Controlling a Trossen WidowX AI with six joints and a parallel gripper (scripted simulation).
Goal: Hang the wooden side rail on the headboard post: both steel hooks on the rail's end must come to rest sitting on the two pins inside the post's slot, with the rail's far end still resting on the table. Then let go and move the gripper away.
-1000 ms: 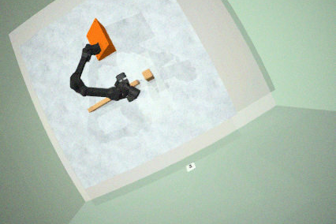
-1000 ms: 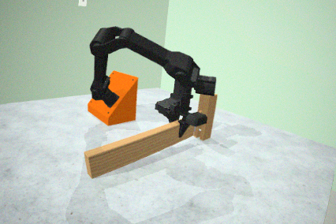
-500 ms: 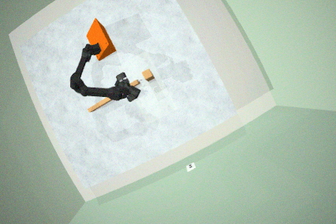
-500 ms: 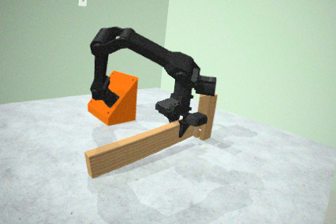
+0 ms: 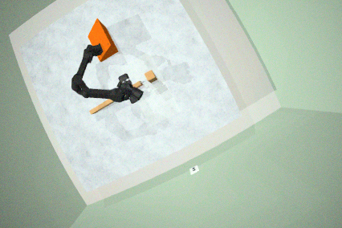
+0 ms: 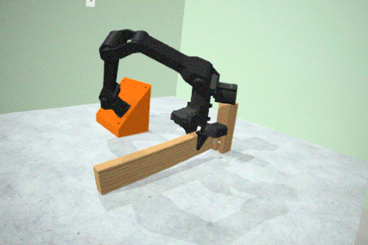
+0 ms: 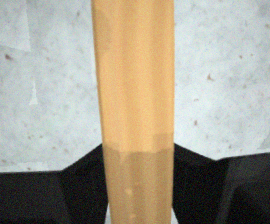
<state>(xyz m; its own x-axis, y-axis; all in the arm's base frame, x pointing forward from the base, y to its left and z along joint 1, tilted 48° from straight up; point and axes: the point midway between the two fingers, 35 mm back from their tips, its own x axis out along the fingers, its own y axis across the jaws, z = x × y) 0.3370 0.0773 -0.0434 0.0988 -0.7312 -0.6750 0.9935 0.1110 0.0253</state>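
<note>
The wooden rail (image 5: pixel 100 107) (image 6: pixel 147 162) (image 7: pixel 135 75) stands on its narrow edge. Its far end is low at the table. In the exterior view a shadow gap shows under the other end, near the post. My gripper (image 5: pixel 128 88) (image 6: pixel 197 138) (image 7: pixel 133 142) is shut on the rail near its hook end, one finger on each side. The upright headboard post (image 5: pixel 150 76) (image 6: pixel 228 126) stands just beyond that end. A small gap with a bit of grey metal shows between them from above. The hooks, pins and slot are too small or hidden to tell whether they touch.
An orange wedge-shaped block (image 5: pixel 105 43) (image 6: pixel 137 109) carries the arm's base, behind and to the left of the rail in the exterior view. The arm arches over the rail from that side. The pale table (image 5: pixel 193 103) (image 6: pixel 294 185) bears all of them.
</note>
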